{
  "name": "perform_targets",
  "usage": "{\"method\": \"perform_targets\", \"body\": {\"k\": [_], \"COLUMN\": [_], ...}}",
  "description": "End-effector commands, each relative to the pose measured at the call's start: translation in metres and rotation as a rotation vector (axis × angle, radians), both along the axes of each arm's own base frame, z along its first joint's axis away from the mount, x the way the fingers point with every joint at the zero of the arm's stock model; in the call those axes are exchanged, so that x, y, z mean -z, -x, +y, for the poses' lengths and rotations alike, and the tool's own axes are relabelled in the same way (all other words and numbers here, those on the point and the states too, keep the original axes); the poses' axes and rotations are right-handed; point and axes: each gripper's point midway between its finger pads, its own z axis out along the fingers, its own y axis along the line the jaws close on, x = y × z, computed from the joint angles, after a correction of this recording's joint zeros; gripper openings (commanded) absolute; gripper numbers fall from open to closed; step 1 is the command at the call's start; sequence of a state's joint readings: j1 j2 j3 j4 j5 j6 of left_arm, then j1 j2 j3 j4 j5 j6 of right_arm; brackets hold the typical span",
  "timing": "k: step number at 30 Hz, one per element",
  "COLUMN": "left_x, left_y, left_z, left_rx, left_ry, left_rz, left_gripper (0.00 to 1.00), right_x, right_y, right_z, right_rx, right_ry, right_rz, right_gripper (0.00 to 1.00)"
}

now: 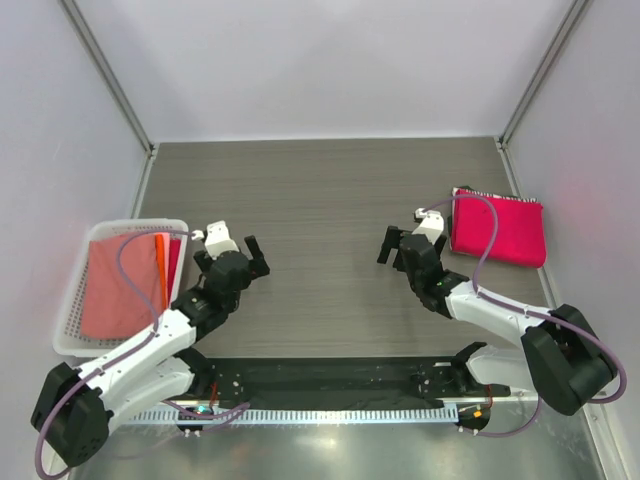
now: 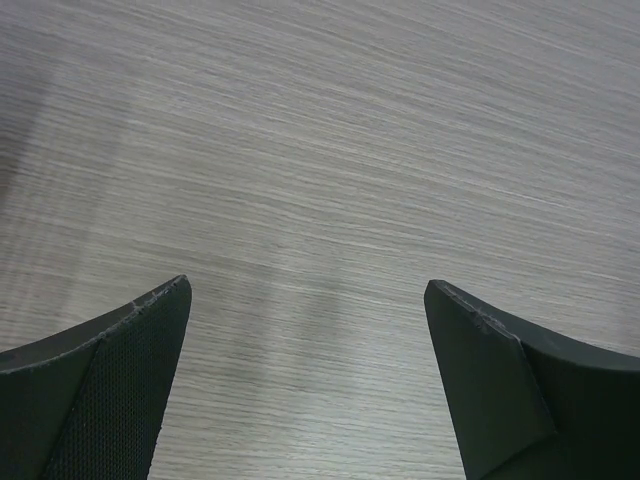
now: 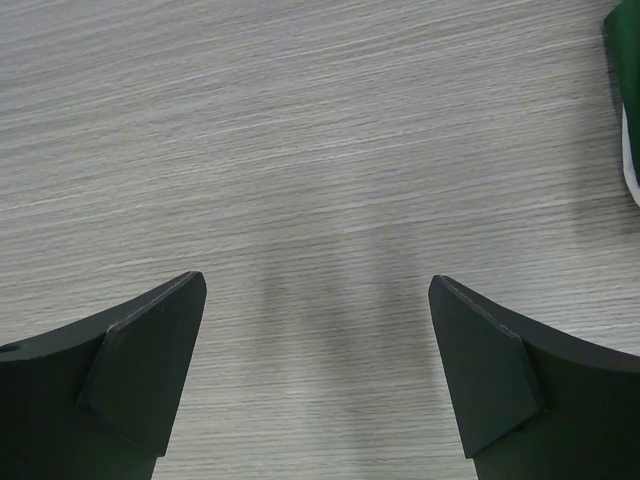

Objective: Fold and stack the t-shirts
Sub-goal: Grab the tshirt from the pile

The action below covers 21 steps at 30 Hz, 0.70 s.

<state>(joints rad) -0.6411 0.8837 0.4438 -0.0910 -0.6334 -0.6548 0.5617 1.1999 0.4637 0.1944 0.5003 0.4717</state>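
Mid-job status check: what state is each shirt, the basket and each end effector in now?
White plastic lattice basket: holds shirts.
Salmon-pink cloth t-shirt: in basket, topmost.
Bright orange cloth t-shirt: in basket, mostly covered.
Magenta cloth t-shirt: folded, on table.
Left end effector: open, empty.
Right end effector: open, empty.

You see the jaws spread wide apart, grey wood-grain surface [image 3: 320, 130] showing between them. A green-and-white edge [image 3: 626, 70] enters top right, too cropped to identify.
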Motion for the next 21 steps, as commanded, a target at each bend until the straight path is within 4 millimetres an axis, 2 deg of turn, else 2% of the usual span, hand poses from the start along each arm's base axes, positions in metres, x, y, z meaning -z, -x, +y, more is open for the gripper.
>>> {"method": "perform_targets", "body": {"k": [1,2,4,5,9,11,12,13,15,16,18,19,20,21], "left_x": [-0.021,-0.015,-0.031,-0.029,-0.048,-0.059,-0.049,-0.077,-0.08,-0.107,-0.118,-0.137,-0.143,-0.144], "left_y": [-0.005,0.0,0.001,0.003,0.011,0.014,0.026,0.025,0.036,0.034,0.038,0.037,0.038,0.032], "left_z": [0.002,-0.009,-0.02,-0.022,-0.011,0.011,0.027,0.044,0.07,0.081,0.111,0.121,0.135,0.14], "left_rx": [0.004,0.096,0.158,0.175,0.093,-0.044,-0.137,-0.234,-0.351,-0.417,-0.542,-0.589,-0.642,-0.653], "left_ry": [-0.007,-0.01,0.055,0.065,0.127,0.13,0.131,0.137,0.077,0.096,0.029,0.044,0.049,0.041], "left_rz": [-0.076,-0.066,-0.145,-0.154,-0.108,-0.088,-0.013,-0.058,-0.003,-0.052,-0.033,-0.062,-0.051,-0.025], "left_gripper": [1.0,0.99,1.0,1.0,1.0,1.0,1.0,1.0,1.0,1.0,1.0,1.0,1.0,1.0], "right_x": [-0.029,-0.028,-0.029,-0.028,-0.026,-0.026,-0.026,-0.026,-0.026,-0.026,-0.027,-0.026,-0.026,-0.027], "right_y": [-0.013,-0.013,-0.013,-0.013,-0.013,-0.013,-0.013,-0.013,-0.013,-0.013,-0.013,-0.013,-0.013,-0.013], "right_z": [0.004,0.004,0.004,0.005,0.008,0.01,0.01,0.011,0.011,0.011,0.011,0.011,0.011,0.011], "right_rx": [0.034,0.028,0.027,0.025,0.009,0.0,-0.002,-0.004,-0.004,-0.004,-0.008,-0.007,-0.006,-0.007], "right_ry": [-0.056,-0.053,-0.055,-0.057,-0.06,-0.067,-0.066,-0.064,-0.067,-0.066,-0.067,-0.065,-0.065,-0.065], "right_rz": [-0.099,-0.098,-0.097,-0.095,-0.09,-0.091,-0.091,-0.089,-0.09,-0.091,-0.093,-0.092,-0.091,-0.092], "right_gripper": [1.0,1.0,1.0,1.0,1.0,1.0,1.0,1.0,1.0,1.0,1.0,1.0,1.0,1.0]}}
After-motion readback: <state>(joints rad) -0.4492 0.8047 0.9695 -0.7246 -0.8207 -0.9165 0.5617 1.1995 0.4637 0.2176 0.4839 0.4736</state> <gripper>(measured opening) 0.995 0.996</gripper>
